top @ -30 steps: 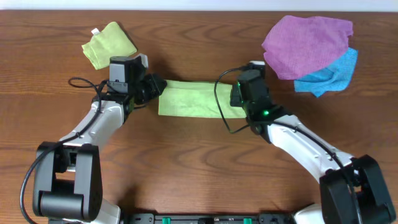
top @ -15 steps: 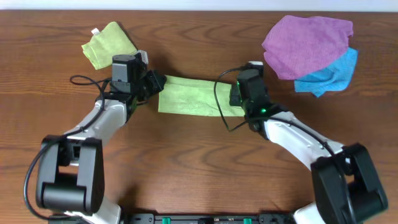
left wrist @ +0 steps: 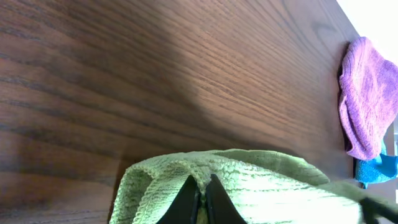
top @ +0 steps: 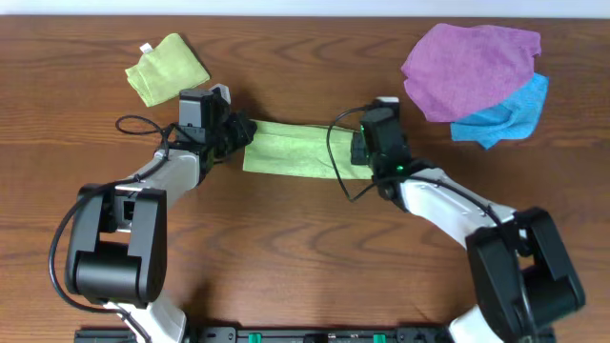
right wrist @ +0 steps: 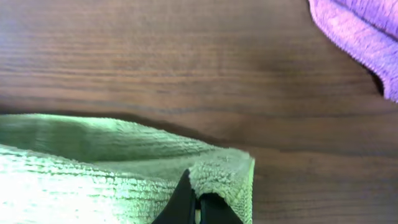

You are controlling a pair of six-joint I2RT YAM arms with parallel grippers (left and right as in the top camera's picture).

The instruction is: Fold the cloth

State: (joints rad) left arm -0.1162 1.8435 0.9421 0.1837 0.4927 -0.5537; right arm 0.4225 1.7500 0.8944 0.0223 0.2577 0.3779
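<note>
The cloth (top: 294, 150) is lime-green and lies as a folded strip on the wooden table between my two grippers. My left gripper (top: 240, 133) is shut on the cloth's left end; in the left wrist view its black fingers (left wrist: 200, 194) pinch the cloth (left wrist: 261, 186). My right gripper (top: 360, 148) is shut on the cloth's right end; in the right wrist view its fingers (right wrist: 196, 199) pinch the cloth's corner (right wrist: 93, 168). The cloth's white tag is hidden.
A small folded lime-green cloth (top: 167, 69) with a white tag lies at the back left. A purple cloth (top: 472, 55) lies on a blue cloth (top: 510, 112) at the back right; the purple one also shows in both wrist views (left wrist: 367, 99) (right wrist: 360, 31).
Both grippers have moved slightly down with the cloth's ends held. The strip has stayed in about the same place on the table.
</note>
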